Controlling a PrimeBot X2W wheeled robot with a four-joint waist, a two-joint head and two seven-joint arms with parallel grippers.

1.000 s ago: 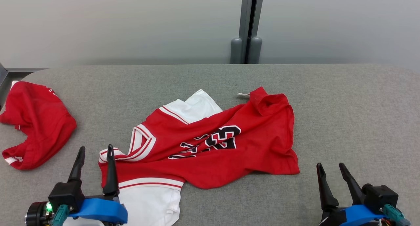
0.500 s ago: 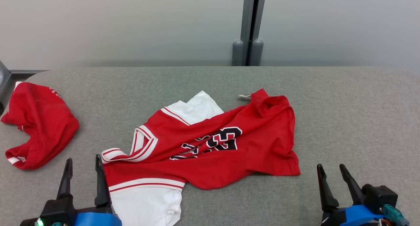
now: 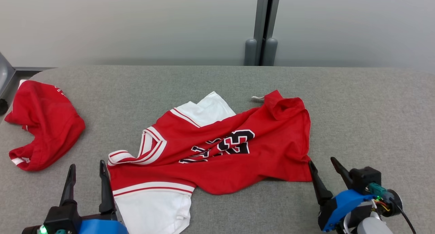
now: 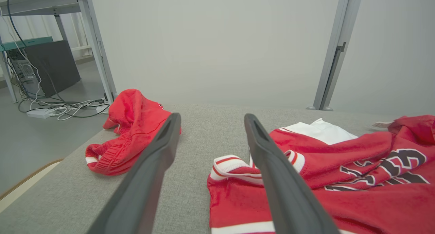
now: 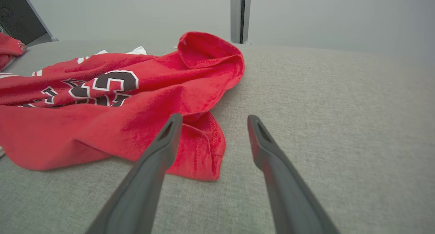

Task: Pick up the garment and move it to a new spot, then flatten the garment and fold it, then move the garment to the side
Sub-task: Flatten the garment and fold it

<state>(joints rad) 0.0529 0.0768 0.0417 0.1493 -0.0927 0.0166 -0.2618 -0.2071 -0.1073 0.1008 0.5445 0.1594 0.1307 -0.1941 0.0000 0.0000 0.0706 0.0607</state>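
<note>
- Second red cloth (image 3: 44,125): a crumpled heap at the far-left edge of the grey counter (image 3: 367,101), well apart from the garment (image 3: 265,152).
- Left jaws: we list these at the lower left, spread wide with nothing between them. One of the fingers (image 3: 103,184) stands just beside the garment's striped trim (image 3: 119,156) (whether it touches, we cannot tell).
- Garment: a red jersey with white sleeves and black numerals, lying rumpled in the middle of the counter. One white sleeve (image 3: 153,210) lies toward the near edge, the other (image 3: 207,108) toward the far side.
- White tag (image 3: 257,97): small, at the garment's far edge.
- Grey post (image 3: 266,23): upright behind the counter.
- Right jaws: at the lower right, spread wide and empty. One finger's tip is at the garment's near right corner, the other over bare counter.
</note>
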